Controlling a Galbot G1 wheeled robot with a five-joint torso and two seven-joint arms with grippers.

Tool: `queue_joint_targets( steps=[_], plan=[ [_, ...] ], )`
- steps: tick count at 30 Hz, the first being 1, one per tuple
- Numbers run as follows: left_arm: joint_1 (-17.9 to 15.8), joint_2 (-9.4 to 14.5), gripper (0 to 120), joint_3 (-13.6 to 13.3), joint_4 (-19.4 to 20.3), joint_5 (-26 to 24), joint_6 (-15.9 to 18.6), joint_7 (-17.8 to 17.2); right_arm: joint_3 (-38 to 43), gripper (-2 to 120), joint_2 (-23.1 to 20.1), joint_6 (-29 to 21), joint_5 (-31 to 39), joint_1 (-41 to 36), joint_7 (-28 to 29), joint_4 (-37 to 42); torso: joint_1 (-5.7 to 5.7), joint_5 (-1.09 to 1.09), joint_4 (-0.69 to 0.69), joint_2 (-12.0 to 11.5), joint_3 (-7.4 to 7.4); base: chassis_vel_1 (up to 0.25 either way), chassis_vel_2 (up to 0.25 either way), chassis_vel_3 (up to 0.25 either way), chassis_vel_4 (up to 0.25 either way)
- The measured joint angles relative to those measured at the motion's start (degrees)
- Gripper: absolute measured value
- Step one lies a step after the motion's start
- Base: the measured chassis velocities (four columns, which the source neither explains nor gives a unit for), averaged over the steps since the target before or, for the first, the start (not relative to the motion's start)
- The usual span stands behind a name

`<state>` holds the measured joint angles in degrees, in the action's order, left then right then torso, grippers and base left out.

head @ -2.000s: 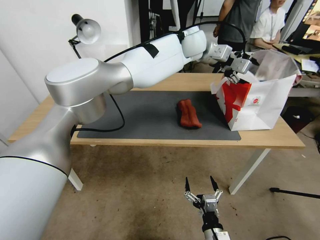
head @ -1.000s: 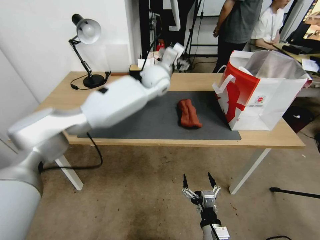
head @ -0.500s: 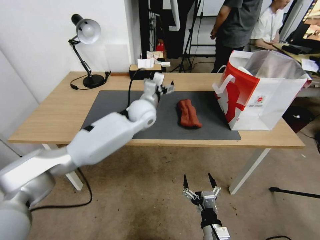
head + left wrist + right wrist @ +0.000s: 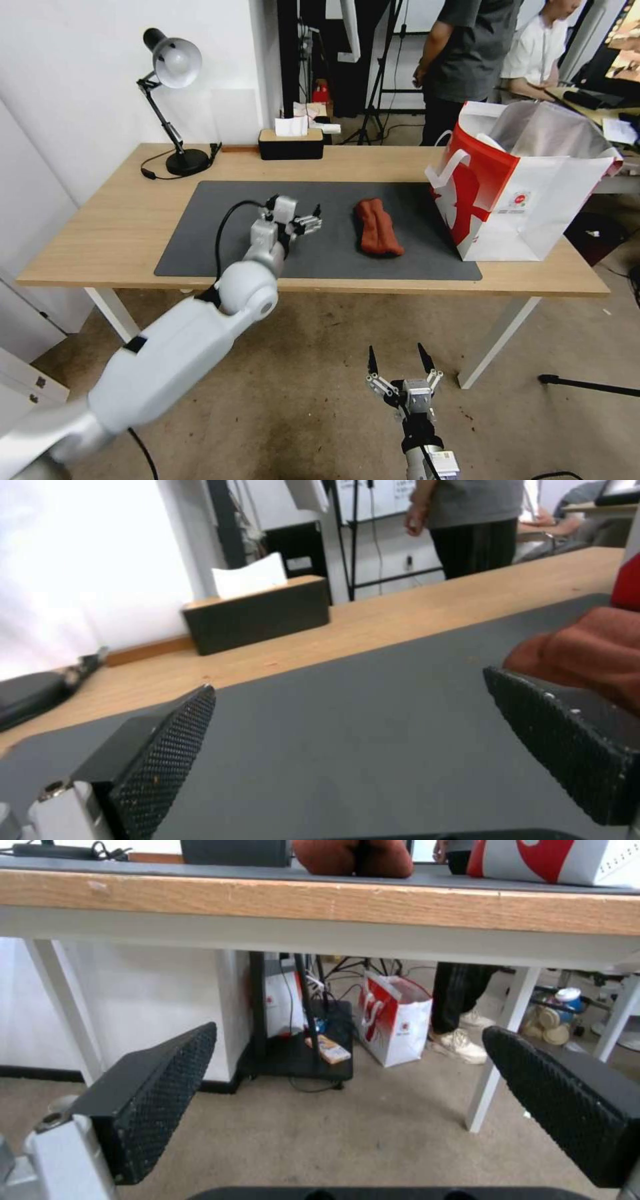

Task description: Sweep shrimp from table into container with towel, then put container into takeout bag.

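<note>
Centrally in the head view stands the table (image 4: 120,220), a light wooden top on white legs, with a dark grey mat (image 4: 220,233) spread over most of it. The towel (image 4: 377,227), a rust-red bunched cloth, lies on the mat right of the frame's middle. The takeout bag (image 4: 527,200) stands at the right end of the table, red and white, its mouth open and its silvery lining showing; its near corner rests on the mat's right edge. No shrimp or container can be made out on the tabletop.

At the upper left of the frame a black desk lamp (image 4: 170,100) stands on the bare wood, its cord trailing beside the base. A dark tissue box (image 4: 291,143) sits at the table's far edge, near the top centre. Behind the table are a white wall on the left, dark stands and cables in the middle, and people at the upper right. The floor below is worn and brownish.

The left gripper (image 4: 308,222) hovers low over the mat, just left of the towel and apart from it, fingers spread and holding nothing; in the left wrist view its two black pads (image 4: 167,750) stand wide with mat between them and the towel (image 4: 587,655) beside one pad. The right gripper (image 4: 399,365) hangs at the bottom centre of the frame, at about table height, fingers likewise spread and empty.
</note>
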<state>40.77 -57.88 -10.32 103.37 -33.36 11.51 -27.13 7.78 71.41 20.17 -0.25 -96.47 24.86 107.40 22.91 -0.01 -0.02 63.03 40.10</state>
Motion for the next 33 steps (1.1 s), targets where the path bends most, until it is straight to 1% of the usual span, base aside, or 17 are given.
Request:
queue_joint_targets(
  steps=[1, 3, 4, 5, 6, 8, 9, 12, 14, 15, 17, 18, 21, 25, 27, 30, 33],
  plan=[
    [0.0, 0.0, 100, 0.0, 0.0, 0.0, 0.0, 0.0, 0.0, 100, 0.0, 0.0, 0.0, 0.0, 0.0, 0.0, 0.0, 0.0, 0.0, 0.0, 0.0, 0.0, 0.0, 0.0, 0.0],
    [7.14, 0.42, 100, 5.87, 4.03, 3.63, -0.77, 1.88, 0.16, 100, -0.02, 0.56, -0.88, -0.54, -0.02, 0.62, 0.0, 0.0, 0.0, 0.0, 0.0, 0.0, 0.0, 0.0, 0.0],
    [7.14, 0.42, 100, 5.87, 4.03, 3.63, -0.77, 1.88, 0.16, 100, -0.02, 0.56, -0.88, -0.54, -0.02, 0.62, 0.0, 0.0, 0.0, 0.0, 0.0, 0.0, 0.0, 0.0, 0.0],
    [12.03, 0.66, 100, 9.74, 6.21, 5.71, -1.9, 3.35, 0.18, 100, -0.04, 0.77, -1.28, -1.06, -0.02, 1.08, -0.01, 0.02, 0.02, 0.0, -0.01, 0.0, 0.0, 0.0, 0.0],
    [12.03, 0.66, 100, 9.74, 6.21, 5.71, -1.9, 3.35, 0.18, 100, -0.04, 0.77, -1.28, -1.06, -0.02, 1.08, -0.01, 0.02, 0.02, 0.0, -0.01, 0.0, 0.0, 0.0, 0.0],
    [18.86, 0.95, 100, 14.52, 8.79, 7.8, -4.09, 5.32, 0.19, 100, -0.17, 0.94, -1.66, -1.41, -0.03, 1.52, -0.01, -0.03, 0.05, 0.01, 0.0, 0.0, 0.0, 0.0, 0.0],
    [18.86, 0.95, 100, 14.52, 8.79, 7.8, -4.09, 5.32, 0.19, 100, -0.17, 0.94, -1.66, -1.41, -0.03, 1.52, -0.01, -0.03, 0.05, 0.01, 0.0, 0.0, 0.0, 0.0, 0.0],
    [25.51, 0.69, 100, 19.27, 11.93, 9.89, -5.61, 6.6, 0.24, 100, -0.77, 0.96, -1.63, -1.22, 0.0, 1.64, 0.0, -0.01, 0.01, 0.01, 0.0, 0.0, 0.0, 0.0, 0.0],
    [31.15, -0.82, 100, 23.41, 14.15, 12.22, -7.06, 8.55, 0.28, 100, -1.11, 0.97, -1.46, -0.95, 0.06, 1.72, 0.0, 0.04, 0.0, 0.01, 0.0, 0.0, 0.0, 0.0, 0.0],
    [31.15, -0.82, 100, 23.41, 14.15, 12.22, -7.06, 8.55, 0.28, 100, -1.11, 0.97, -1.46, -0.95, 0.06, 1.72, 0.0, 0.04, 0.0, 0.01, 0.0, 0.0, 0.0, 0.0, 0.0],
    [38.86, -3.3, 100, 28.04, 16.45, 14.93, -9.33, 11.09, 0.23, 100, -1.52, 0.99, -1.26, -0.75, 0.12, 1.89, 0.0, 0.0, 0.02, 0.0, 0.0, 0.0, 0.0, 0.0, 0.0],
    [38.86, -3.3, 100, 28.04, 16.45, 14.93, -9.33, 11.09, 0.23, 100, -1.52, 0.99, -1.26, -0.75, 0.12, 1.89, 0.0, 0.0, 0.02, 0.0, 0.0, 0.0, 0.0, 0.0, 0.0],
    [47.91, -6.91, 100, 33.52, 18.14, 19.46, -13.33, 14.27, 0.17, 100, -2.07, 1.04, -0.61, -0.63, 0.14, 2.53, 0.0, 0.0, 0.03, 0.01, -0.01, 0.0, 0.0, 0.0, 0.0],
    [52.47, -9.43, 100, 36.34, 18.47, 23.15, -16.42, 15.68, 0.18, 100, -2.46, 1.12, -0.04, -0.52, 0.11, 2.85, -0.01, 0.02, 0.02, 0.01, 0.0, 0.0, 0.0, 0.0, 0.0],
    [56.91, -12.93, 100, 38.97, 17.17, 26.01, -22.65, 17.81, 0.32, 100, -2.64, 2.42, 0.33, -0.16, -0.31, 2.89, 0.0, 0.04, 0.02, 0.01, 0.0, 0.0, 0.0, 0.0, 0.0],
    [57.95, -14.29, 100, 39.52, 16.1, 26.53, -25.23, 18.75, 0.47, 100, -2.61, 3.11, 0.61, 0.03, -0.74, 2.9, -0.01, 0.0, 0.02, 0.01, 0.0, 0.0, 0.0, 0.0, 0.0],
    [58.92, -18.0, 100, 39.97, 11.72, 29.99, -33.29, 21.21, 1.29, 100, -2.5, 4.89, 2.39, 1.1, -3.27, 3.71, 0.0, -0.01, 0.01, 0.01, 0.0, 0.0, 0.0, 0.0, 0.0]
  ],
)
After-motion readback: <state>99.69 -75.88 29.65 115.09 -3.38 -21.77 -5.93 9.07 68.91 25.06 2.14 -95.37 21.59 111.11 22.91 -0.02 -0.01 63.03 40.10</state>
